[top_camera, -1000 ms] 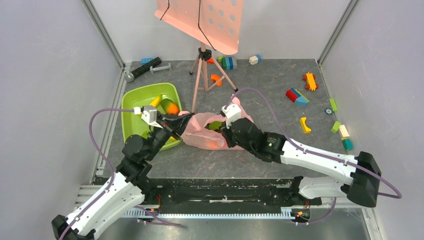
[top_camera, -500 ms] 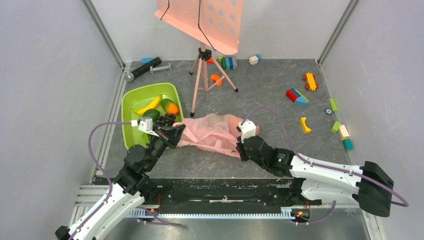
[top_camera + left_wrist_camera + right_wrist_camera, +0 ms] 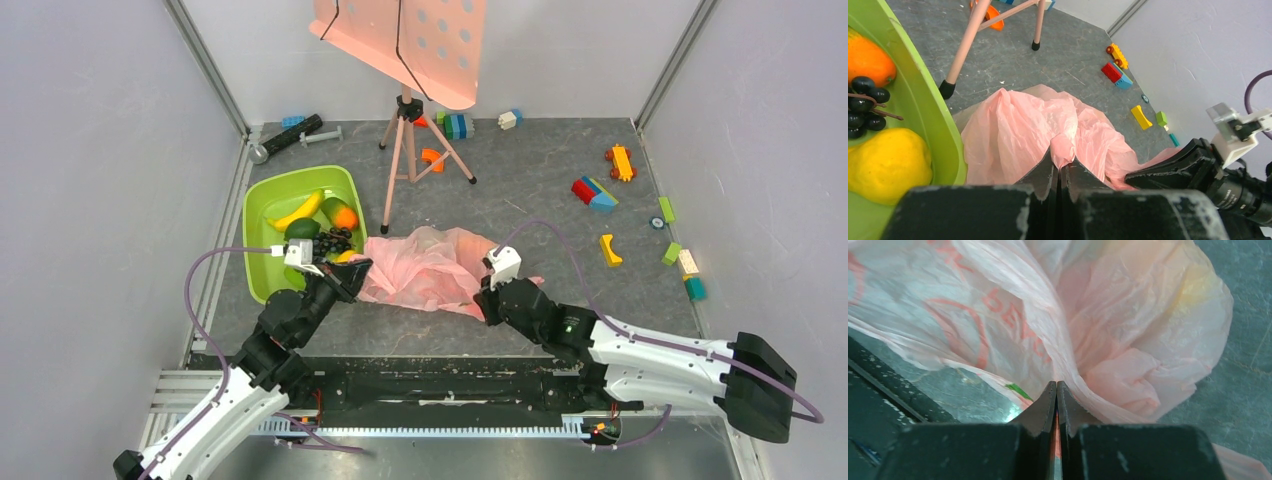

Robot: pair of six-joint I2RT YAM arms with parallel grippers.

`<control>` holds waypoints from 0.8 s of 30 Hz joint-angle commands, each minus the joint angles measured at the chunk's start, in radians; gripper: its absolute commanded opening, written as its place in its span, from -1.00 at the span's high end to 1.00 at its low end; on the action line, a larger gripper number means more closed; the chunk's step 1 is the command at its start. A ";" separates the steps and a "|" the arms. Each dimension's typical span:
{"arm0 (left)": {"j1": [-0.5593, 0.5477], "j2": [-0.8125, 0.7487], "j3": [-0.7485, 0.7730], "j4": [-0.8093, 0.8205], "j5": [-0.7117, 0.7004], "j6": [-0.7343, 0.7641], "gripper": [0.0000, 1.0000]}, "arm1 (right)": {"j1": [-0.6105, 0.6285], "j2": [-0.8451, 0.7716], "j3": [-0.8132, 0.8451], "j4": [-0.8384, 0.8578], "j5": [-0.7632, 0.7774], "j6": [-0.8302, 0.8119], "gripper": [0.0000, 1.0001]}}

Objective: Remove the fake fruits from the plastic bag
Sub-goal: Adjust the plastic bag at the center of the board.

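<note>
The plastic bag (image 3: 425, 270) has been pulled flatter across the bench (image 3: 545, 165) vs. 1 s ago, folds pinched by left tool (image 3: 352, 272) and right tool (image 3: 487, 300); prob. not yet emptied, interior unseen.

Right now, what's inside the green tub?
A banana, an orange, a green fruit, black grapes and a yellow fruit. The left gripper, pinching the pink bag, and its arm cover the tub's near side, so anything there is hidden.
</note>
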 commanded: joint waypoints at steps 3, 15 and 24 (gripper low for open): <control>0.000 0.021 -0.003 0.076 0.036 -0.023 0.96 | 0.003 0.034 0.144 0.095 -0.081 -0.035 0.93; 0.000 0.034 0.009 0.087 0.028 -0.030 0.96 | 0.014 0.203 0.245 0.198 -0.175 0.013 0.92; 0.000 0.029 0.019 0.088 0.025 -0.049 0.95 | 0.014 0.335 0.316 0.215 -0.035 0.041 0.89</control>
